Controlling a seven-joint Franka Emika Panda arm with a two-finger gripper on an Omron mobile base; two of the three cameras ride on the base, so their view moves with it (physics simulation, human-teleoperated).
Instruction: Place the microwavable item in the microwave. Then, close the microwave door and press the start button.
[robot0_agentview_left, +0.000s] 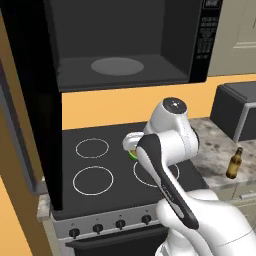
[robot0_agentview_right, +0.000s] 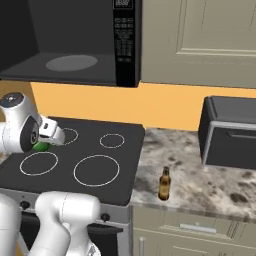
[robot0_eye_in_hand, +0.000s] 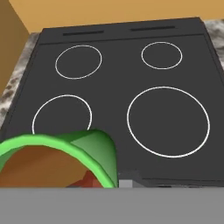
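The microwavable item (robot0_eye_in_hand: 65, 153), a bright green cup with brown liquid, sits right at the bottom left of the hand view, above the black stovetop (robot0_eye_in_hand: 122, 78). My gripper (robot0_eye_in_hand: 109, 181) is shut on its rim wall, one fingertip (robot0_eye_in_hand: 129, 180) outside the wall. In the base views only a green sliver of the cup (robot0_agentview_left: 132, 154) (robot0_agentview_right: 40, 147) peeks out under the gripper (robot0_agentview_left: 131, 144) (robot0_agentview_right: 52, 136), over the stove's left burners. Above hangs the microwave (robot0_agentview_left: 125, 40) (robot0_agentview_right: 75, 55), its cavity showing a grey turntable (robot0_agentview_left: 117, 66). The microwave door (robot0_agentview_left: 30, 100) stands swung open at the left.
A brown bottle (robot0_agentview_left: 234, 163) (robot0_agentview_right: 164, 184) stands on the marble counter (robot0_agentview_right: 200, 185) right of the stove. A dark toaster oven (robot0_agentview_left: 240, 110) (robot0_agentview_right: 232, 132) sits further right at the back. The microwave's keypad strip (robot0_agentview_left: 207, 35) (robot0_agentview_right: 125, 40) runs down its right edge. Beige cabinets (robot0_agentview_right: 200, 40) hang at the upper right.
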